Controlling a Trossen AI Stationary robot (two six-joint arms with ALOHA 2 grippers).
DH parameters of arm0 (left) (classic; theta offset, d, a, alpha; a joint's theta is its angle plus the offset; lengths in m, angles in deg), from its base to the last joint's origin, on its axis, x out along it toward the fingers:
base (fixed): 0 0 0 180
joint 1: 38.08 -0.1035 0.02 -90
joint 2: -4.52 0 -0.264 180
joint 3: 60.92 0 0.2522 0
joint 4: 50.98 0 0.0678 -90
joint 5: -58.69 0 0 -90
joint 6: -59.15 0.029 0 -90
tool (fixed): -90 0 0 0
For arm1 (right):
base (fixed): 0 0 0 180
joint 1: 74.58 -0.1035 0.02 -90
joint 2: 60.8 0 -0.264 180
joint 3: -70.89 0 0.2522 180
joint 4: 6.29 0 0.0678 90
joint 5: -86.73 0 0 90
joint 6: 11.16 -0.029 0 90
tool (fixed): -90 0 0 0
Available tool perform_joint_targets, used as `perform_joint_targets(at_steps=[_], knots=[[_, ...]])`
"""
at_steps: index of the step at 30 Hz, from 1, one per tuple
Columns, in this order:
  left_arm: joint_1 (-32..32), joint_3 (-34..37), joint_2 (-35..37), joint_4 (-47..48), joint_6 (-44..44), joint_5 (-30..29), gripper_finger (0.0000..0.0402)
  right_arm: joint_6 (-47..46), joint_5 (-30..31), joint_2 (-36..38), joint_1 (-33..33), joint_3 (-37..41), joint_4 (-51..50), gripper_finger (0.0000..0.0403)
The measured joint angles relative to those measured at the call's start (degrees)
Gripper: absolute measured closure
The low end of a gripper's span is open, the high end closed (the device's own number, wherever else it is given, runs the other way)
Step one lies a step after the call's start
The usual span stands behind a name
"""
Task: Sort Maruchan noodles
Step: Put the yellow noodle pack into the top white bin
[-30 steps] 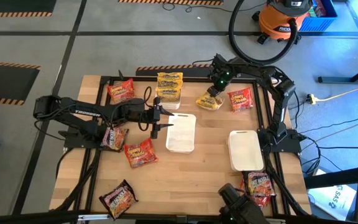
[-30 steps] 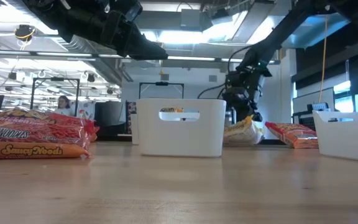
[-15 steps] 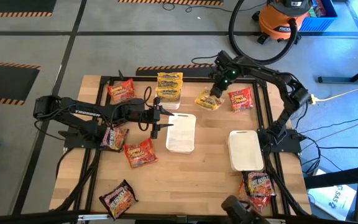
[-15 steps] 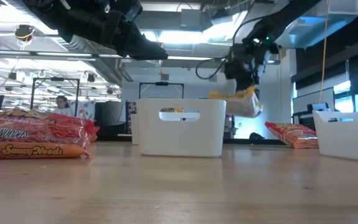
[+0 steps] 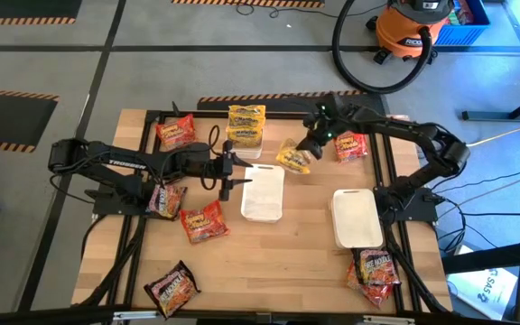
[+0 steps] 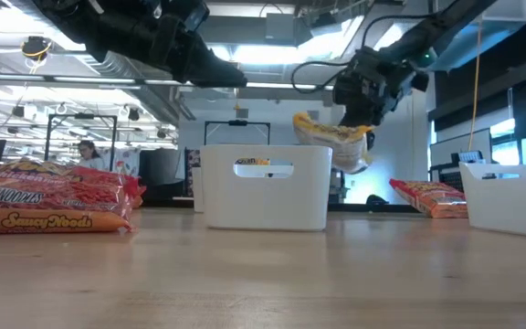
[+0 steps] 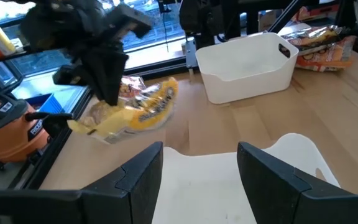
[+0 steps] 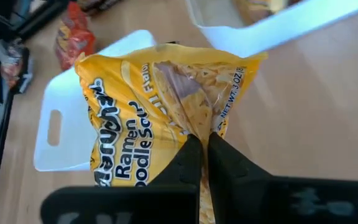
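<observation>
Low view first: nearest me a red packet lies flat on the table's near left, and behind it stands a white tray with a yellow pack already showing through its handle slot. Just past that tray, up in the air, the right gripper is pinched tight on one edge of a yellow Maruchan packet, which hangs loose below the fingers with its long side roughly level. From above, that packet sits off the far right corner of the middle tray, to the right of both it and the yellow-filled tray at the back edge. I'd judge the back tray is the target, lying to the packet's left. The left gripper waits, fingers apart and empty, beside the middle tray.
</observation>
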Motion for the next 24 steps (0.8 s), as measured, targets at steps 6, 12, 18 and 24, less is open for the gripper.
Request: perform_joint_targets(at_steps=[6, 12, 18, 24], knots=[[0.0, 0.0, 0.1, -1.3, 0.0, -0.2, 0.0201, -4.3, -0.1, 0.6, -2.2, 4.2, 12.2, 0.0403], [0.0, 0.0, 0.1, -0.9, 0.3, -1.4, 0.0202, -8.5, 0.6, 1.0, -3.9, 5.5, 19.7, 0.0403], [0.0, 0.0, 0.1, -3.8, -0.6, -3.4, 0.0201, -10.4, 3.8, 3.3, -3.8, 5.5, 21.4, 0.0403], [-0.3, 0.0, 0.1, -8.9, -1.6, -6.0, 0.0171, -12.4, 8.5, 4.3, -3.8, 5.5, 25.2, 0.0403]])
